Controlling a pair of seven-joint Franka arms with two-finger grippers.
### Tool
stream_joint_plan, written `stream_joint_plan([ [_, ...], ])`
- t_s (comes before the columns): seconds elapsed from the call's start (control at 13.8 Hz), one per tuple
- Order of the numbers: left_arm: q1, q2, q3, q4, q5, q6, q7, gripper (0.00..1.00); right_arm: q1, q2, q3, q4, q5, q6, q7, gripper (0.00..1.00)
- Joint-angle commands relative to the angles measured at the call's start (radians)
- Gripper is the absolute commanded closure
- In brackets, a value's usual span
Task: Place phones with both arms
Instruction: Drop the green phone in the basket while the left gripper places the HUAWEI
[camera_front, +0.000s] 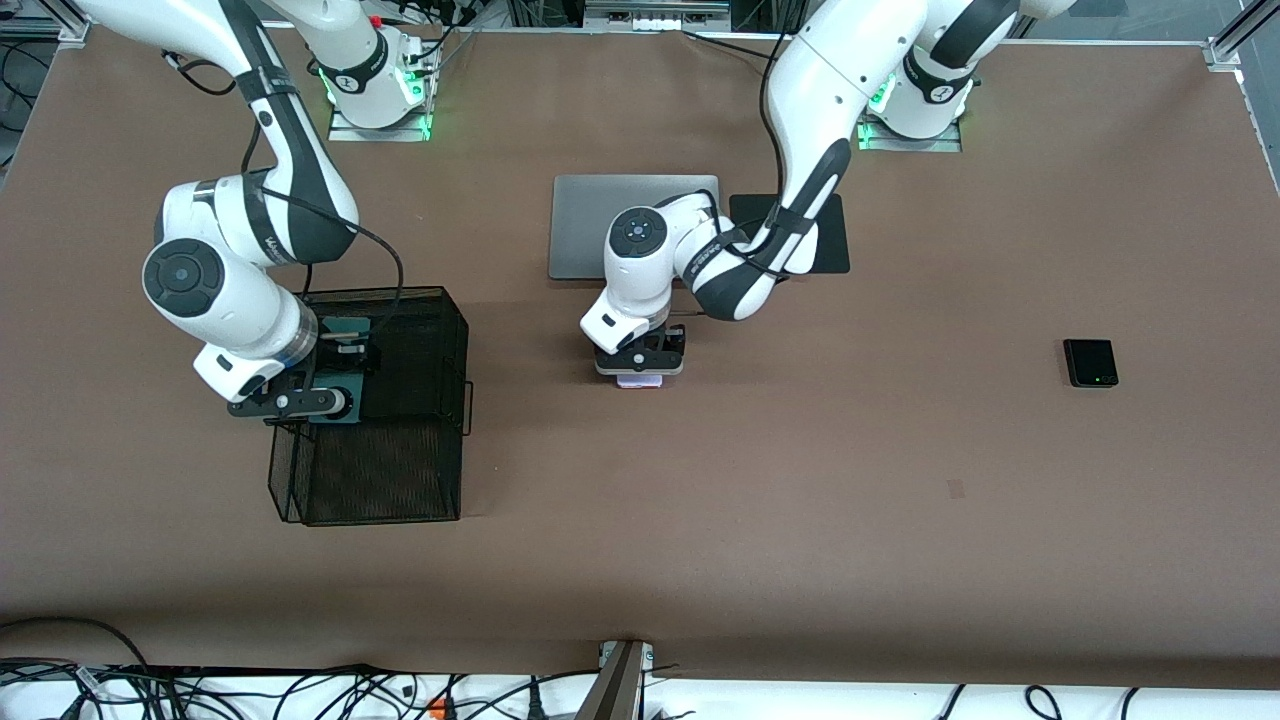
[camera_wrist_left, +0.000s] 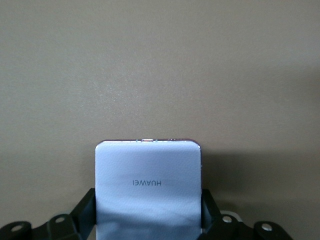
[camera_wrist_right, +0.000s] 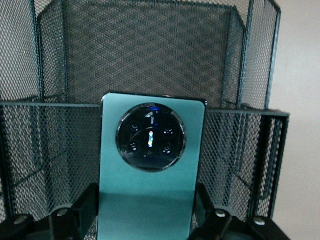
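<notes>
While the right gripper (camera_front: 345, 375) squeezes the green phone (camera_wrist_right: 150, 170) with its back facing up, the mesh basket (camera_front: 400, 470) sits right under it. The left gripper (camera_front: 640, 362) pinches the pale phone (camera_wrist_left: 148, 192) just above the table (camera_front: 800, 480).

Even overhead light, soft shadows under arms (wrist views slightly soft), mild glare on lilac phone (camera_wrist_left: 148, 192).

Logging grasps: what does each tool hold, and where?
Right tool: dark green phone, by its side edges, over the black mesh basket. Left tool: pale lilac phone, side edges.
</notes>
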Motion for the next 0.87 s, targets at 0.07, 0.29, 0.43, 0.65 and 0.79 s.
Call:
stream_joint_plan([
  [0.07, -0.033, 0.040, 0.044, 0.060, 0.023, -0.027, -0.025, 0.87, -0.005, -0.092, -0.005, -0.106, 0.027, 0.031, -0.061, 1.00],
  [0.29, -0.036, 0.032, 0.052, 0.061, 0.023, -0.029, -0.033, 0.00, -0.005, -0.088, -0.036, -0.118, 0.036, 0.032, -0.135, 1.00],
  [0.43, -0.027, 0.006, 0.053, 0.064, 0.021, -0.067, -0.025, 0.00, -0.005, -0.085, -0.048, -0.132, 0.068, 0.033, -0.155, 1.00],
  [0.65, 0.046, -0.072, 0.043, 0.046, 0.015, -0.150, 0.017, 0.00, -0.005, -0.079, -0.050, -0.143, 0.091, 0.033, -0.156, 1.00],
  [0.79, 0.117, -0.126, 0.015, 0.028, 0.009, -0.254, 0.074, 0.00, -0.005, -0.069, -0.062, -0.143, 0.093, 0.035, -0.158, 1.00],
])
